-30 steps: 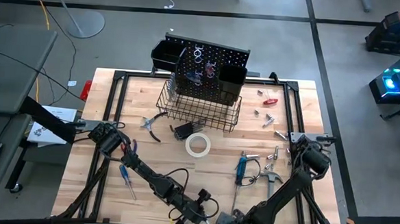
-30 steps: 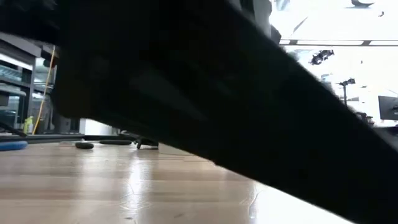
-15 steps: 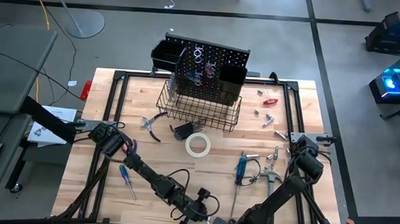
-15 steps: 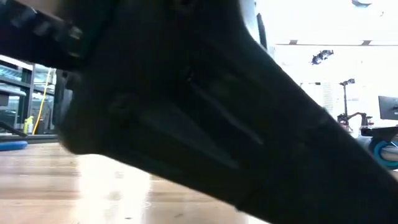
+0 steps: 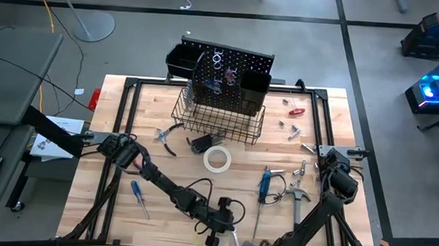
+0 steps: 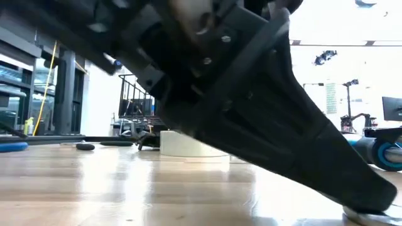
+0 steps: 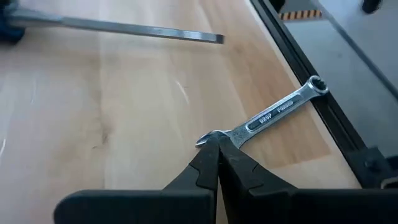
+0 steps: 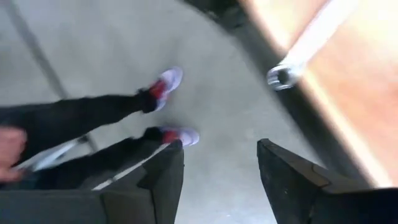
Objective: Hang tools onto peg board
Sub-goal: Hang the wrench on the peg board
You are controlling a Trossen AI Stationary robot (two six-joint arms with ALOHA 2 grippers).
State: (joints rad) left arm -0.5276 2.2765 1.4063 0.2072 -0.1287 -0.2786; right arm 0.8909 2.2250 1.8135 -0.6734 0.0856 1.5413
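Left gripper (image 7: 217, 144): together, pinching wrench (image 7: 268, 116) tip at table (image 7: 124, 124) front edge, for lifting.
Right gripper (image 8: 221, 158): apart, empty, waiting beside table.

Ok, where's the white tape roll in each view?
High view: white tape roll mid-table, just in front of the wire basket.
Low view: white tape roll left of centre, on the tabletop.
Left wrist view: not in it.
Right wrist view: not in it.
Shared landmark: the wire basket, behind the roll in the high and low views.

Pale wooden table (image 5: 164, 176) carries tape roll (image 5: 217, 159), hammer (image 5: 297, 199), screwdrivers (image 5: 139, 197)
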